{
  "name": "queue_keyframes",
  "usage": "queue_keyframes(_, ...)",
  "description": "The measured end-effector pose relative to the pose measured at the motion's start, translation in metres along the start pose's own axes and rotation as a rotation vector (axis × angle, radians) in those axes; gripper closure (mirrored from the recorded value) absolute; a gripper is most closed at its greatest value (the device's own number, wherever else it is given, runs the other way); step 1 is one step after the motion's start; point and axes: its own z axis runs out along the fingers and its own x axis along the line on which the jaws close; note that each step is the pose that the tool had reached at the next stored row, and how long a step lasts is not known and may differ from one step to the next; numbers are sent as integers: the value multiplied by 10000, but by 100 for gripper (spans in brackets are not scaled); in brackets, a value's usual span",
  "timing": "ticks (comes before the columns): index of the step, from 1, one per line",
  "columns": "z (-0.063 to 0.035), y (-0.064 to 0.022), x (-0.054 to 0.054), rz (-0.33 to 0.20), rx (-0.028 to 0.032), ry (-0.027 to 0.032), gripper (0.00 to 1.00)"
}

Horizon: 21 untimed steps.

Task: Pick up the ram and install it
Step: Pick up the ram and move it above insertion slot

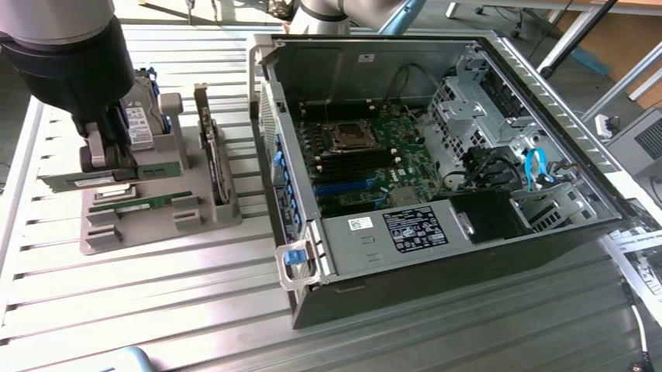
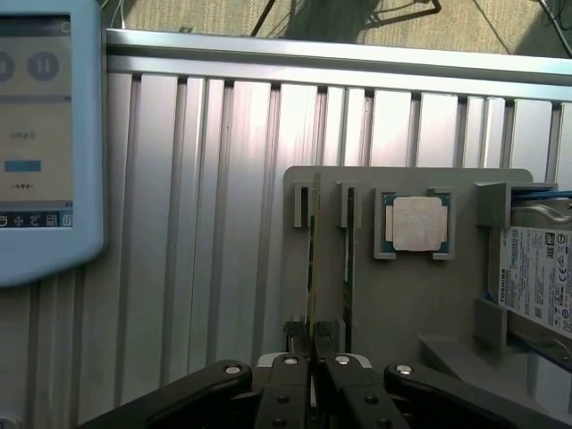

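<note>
I see my tool pinched narrow on the ram, edge-on between the jaws, long axis square to their closing.

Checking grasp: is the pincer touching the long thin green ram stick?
Touching. The wrist view shows the pincer closed on the long thin green ram stick, edge-on.

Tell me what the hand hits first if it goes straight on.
Probably the gray holder: the hand, shut on the memory stick, points straight down at it. The gap between them is hard to judge.
</note>
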Motion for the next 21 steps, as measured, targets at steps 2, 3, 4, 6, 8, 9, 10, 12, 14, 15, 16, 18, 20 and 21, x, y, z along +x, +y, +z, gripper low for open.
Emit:
queue_keyframes(2, -19, 1, 0, 0, 0, 0, 86)
queue_keyframes(3, -29, 1, 0, 0, -1, 0, 86)
queue_keyframes(4, -36, 1, 1, 0, 0, 0, 86)
queue_keyframes(6, -62, 2, 1, 0, 0, 0, 86)
queue_keyframes(8, -81, 2, 1, 0, 0, 0, 86)
queue_keyframes(9, -88, 2, 2, 0, 0, 0, 86)
queue_keyframes(10, -103, 3, 2, 0, -1, 0, 86)
queue_keyframes(12, -122, 3, 2, 0, 0, 0, 86)
queue_keyframes(14, -140, 4, 3, 0, 0, 0, 86)
queue_keyframes(15, -149, 4, 3, 0, 0, 0, 86)
queue_keyframes(16, -158, 4, 3, 0, 0, 0, 86)
queue_keyframes(18, -177, 5, 3, 0, -1, 0, 86)
queue_keyframes(20, -201, 6, 4, 0, 0, 0, 86)
queue_keyframes(21, -210, 6, 4, 0, 0, 0, 86)
